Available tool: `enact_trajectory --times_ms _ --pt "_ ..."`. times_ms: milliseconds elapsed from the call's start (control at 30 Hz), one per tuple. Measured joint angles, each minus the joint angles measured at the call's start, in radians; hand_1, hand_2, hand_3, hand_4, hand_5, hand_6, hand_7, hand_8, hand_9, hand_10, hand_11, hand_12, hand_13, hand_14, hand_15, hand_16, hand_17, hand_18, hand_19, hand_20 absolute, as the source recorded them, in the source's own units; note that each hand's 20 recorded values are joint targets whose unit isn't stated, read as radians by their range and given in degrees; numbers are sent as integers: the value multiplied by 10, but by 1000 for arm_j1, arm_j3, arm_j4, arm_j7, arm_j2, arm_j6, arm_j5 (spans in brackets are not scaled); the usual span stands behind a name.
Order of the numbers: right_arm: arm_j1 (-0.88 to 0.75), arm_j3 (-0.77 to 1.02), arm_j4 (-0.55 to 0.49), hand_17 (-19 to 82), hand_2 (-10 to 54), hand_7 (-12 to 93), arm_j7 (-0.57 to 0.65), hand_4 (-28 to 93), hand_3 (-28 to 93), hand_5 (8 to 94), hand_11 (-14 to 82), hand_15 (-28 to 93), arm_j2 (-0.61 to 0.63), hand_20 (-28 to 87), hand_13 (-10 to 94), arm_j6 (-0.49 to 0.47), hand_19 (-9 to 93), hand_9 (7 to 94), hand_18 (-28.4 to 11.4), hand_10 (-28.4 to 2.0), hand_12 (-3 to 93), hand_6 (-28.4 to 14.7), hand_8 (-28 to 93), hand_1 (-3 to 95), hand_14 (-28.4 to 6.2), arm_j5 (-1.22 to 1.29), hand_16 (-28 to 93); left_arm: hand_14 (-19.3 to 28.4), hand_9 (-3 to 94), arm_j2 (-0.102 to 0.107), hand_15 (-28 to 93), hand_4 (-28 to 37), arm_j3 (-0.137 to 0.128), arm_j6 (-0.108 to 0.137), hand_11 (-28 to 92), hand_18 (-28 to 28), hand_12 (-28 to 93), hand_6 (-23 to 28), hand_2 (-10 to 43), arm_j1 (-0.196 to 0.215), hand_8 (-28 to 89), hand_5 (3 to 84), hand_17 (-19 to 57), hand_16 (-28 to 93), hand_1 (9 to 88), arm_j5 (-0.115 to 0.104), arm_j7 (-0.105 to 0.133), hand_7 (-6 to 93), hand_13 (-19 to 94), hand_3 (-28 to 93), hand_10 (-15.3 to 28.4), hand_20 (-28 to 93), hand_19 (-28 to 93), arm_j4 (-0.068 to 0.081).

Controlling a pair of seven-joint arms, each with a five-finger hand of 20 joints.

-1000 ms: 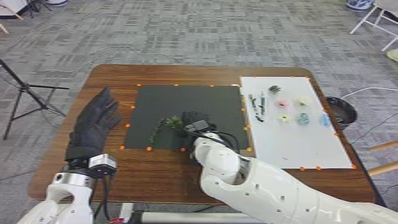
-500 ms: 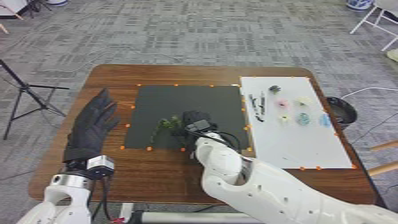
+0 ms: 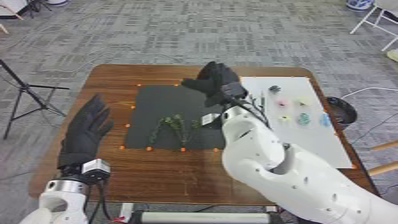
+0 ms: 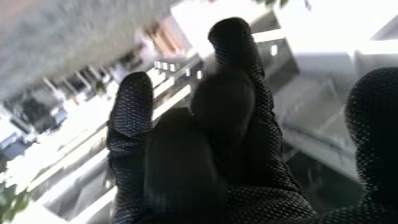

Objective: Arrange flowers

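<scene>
Flowers (image 3: 304, 119) next, I reckon: my right hand (image 3: 216, 82), upper middle, is spread and empty. I'd drop straight onto one, centre right on the white sheet (image 3: 311, 145), pinch gently, then lay it by the sprigs (image 3: 166, 120), centre-left.

You look forward and down in the head view, from high behind the right hand (image 3: 216, 84), taking in the whole table (image 3: 160, 170). Your right wrist view sits close behind the fingers, facing out past them; both share that hand (image 4: 253, 200).
</scene>
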Motion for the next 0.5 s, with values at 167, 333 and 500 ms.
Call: enact_trajectory --times_ms 167,333,500 --pt "-17 158 -70 257 -95 344 2 -282 576 671 552 824 149 409 686 -101 735 687 -208 -139 381 -47 -75 281 -96 10 281 107 155 -12 144 -278 -52 2 128 177 227 9 -86 86 -74 228 -133 110 260 -89 23 166 116 666 85 131 307 0" --pt "-76 264 -32 288 -94 386 51 -250 313 715 559 826 304 402 727 -256 758 747 -199 -132 375 -37 -91 383 -85 20 286 107 155 -14 143 -282 -105 9 129 177 227 10 -85 189 -75 229 -133 111 256 -105 46 164 115 667 85 132 306 -1" --pt "-76 206 90 304 -95 435 81 -280 461 738 569 832 364 390 752 -288 777 775 -199 -129 373 -30 -100 302 -84 26 295 107 155 -14 142 -282 -104 13 131 176 227 10 -84 204 -74 228 -132 111 254 -97 47 165 115 669 85 132 305 -1"
